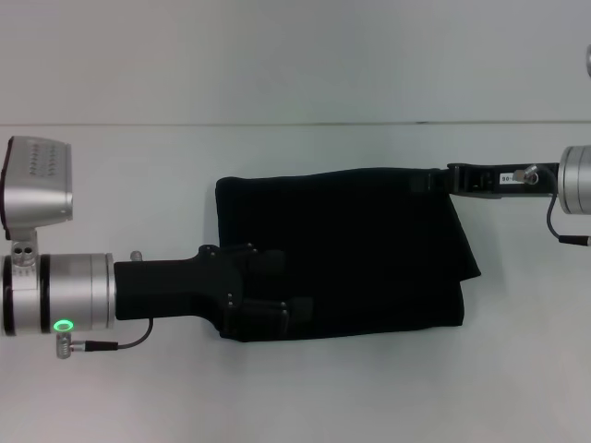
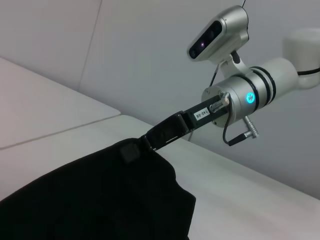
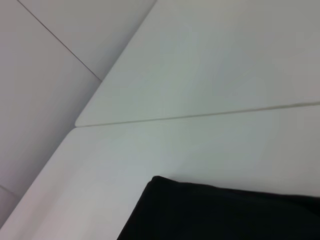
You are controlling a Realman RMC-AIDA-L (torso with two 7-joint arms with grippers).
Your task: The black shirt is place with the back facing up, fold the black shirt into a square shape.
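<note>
Nearest to the robot, the left hand point(image 1: 277, 291) is reaching in from the left side and lying low over the near left corner of the black shirt point(image 1: 355, 245). Its dark fingers are blending into the dark cloth, but they are standing wide apart and are not pinching any fabric.

The shirt itself is lying on the white worktop point(image 1: 305, 397), roughly in the middle of it, folded into a broad, flat, roughly rectangular bundle. Its near edge is running fairly straight, its left edge is standing almost square, and its right side is slanting outward, with a layered corner sticking out toward the right. No lettering is showing on the upper face.

Farther back, the right hand point(image 1: 427, 183) is coming in from the right at the far right corner of the shirt. In the left wrist view that right hand point(image 2: 135, 150) is closing on the raised corner of the cloth, which is bunching up into a small peak around its tip. The right wrist view is showing only one far corner of the shirt point(image 3: 225, 212) lying flat on the pale worktop point(image 3: 210, 75).
</note>
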